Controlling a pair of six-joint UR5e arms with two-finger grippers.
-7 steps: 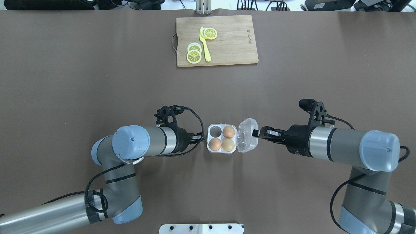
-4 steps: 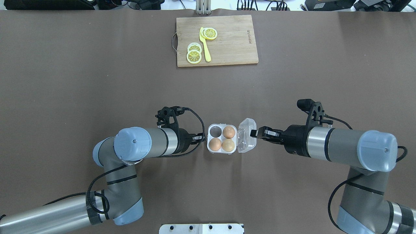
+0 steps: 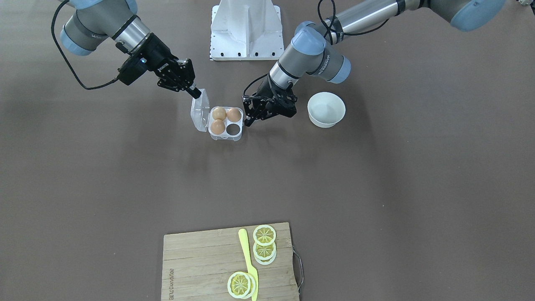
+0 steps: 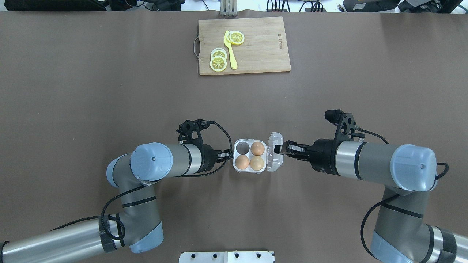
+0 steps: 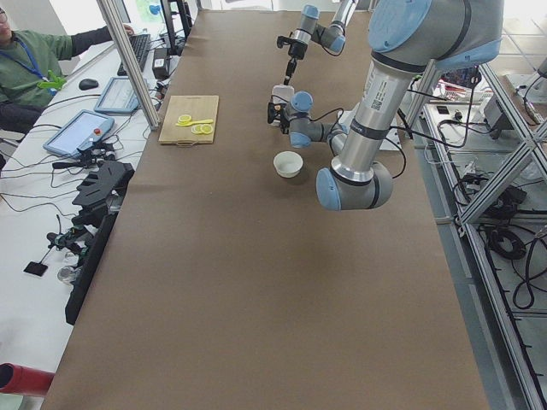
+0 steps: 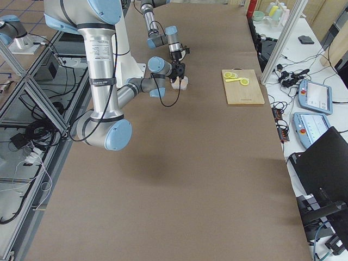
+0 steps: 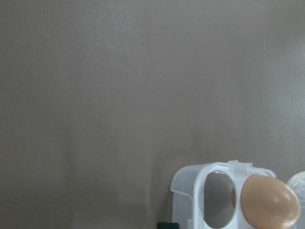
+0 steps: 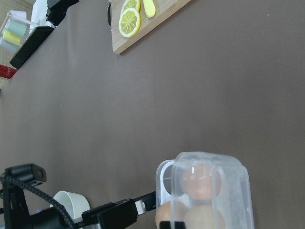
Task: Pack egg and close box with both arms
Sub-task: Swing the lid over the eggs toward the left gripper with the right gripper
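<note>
Currently right gripper (image 4: 279,148), fingers together, touches raised lid (image 4: 275,157) of box (image 4: 236,167); left gripper (image 4: 228,155) beside box, opening unclear.

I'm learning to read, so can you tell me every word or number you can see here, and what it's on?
"ROBOTIQ", as far as I can tell: tiny white letters on the black two-finger right hand.
Burnt-in brand mark on the pale wooden cutting board: too blurred to read.
Small print on the silver-grey left arm with light-blue caps: too small to read.
No numbers or signs can be read.
</note>
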